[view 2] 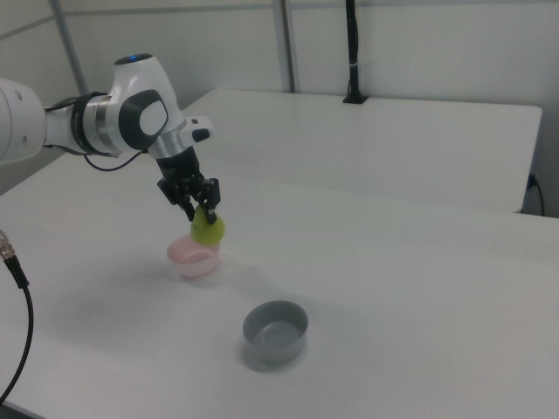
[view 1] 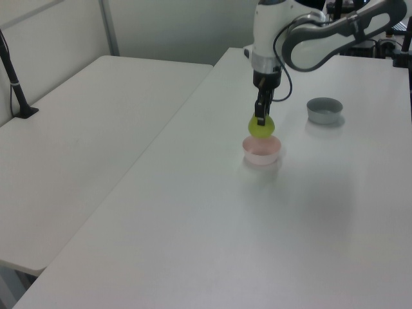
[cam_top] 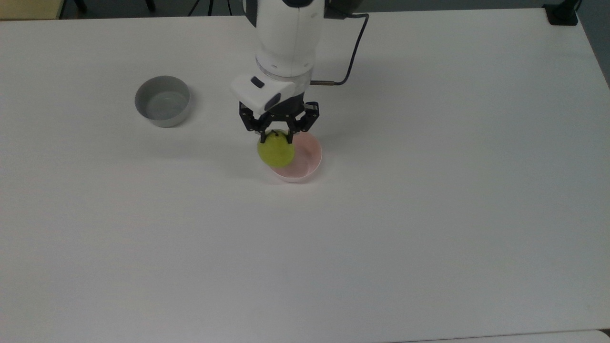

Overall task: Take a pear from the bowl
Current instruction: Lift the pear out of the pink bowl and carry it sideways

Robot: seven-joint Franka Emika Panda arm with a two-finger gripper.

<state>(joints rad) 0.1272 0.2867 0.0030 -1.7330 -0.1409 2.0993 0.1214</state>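
Pear [cam_top: 275, 151]: yellow-green, plain, slightly darker olive towards its lower edge in the top view; short dark stem.
Bowl [cam_top: 310, 159]: pale pink inside, whitish-pink on the outer wall, no pattern.
Grey bowl [cam_top: 162, 101]: mid grey wall, lighter grey floor, no pattern.
Gripper [cam_top: 277, 136]: black fingers and black linkages, under a white housing with a small dark mark.
Arm [cam_top: 286, 33]: glossy white shell; dark grey to black joint sections in the left view; blue light on top in the right view.
Cable [cam_top: 351, 52]: black, ending in a brownish plug.
Table [cam_top: 429, 214]: plain white, faint grey shadows near the bowls.
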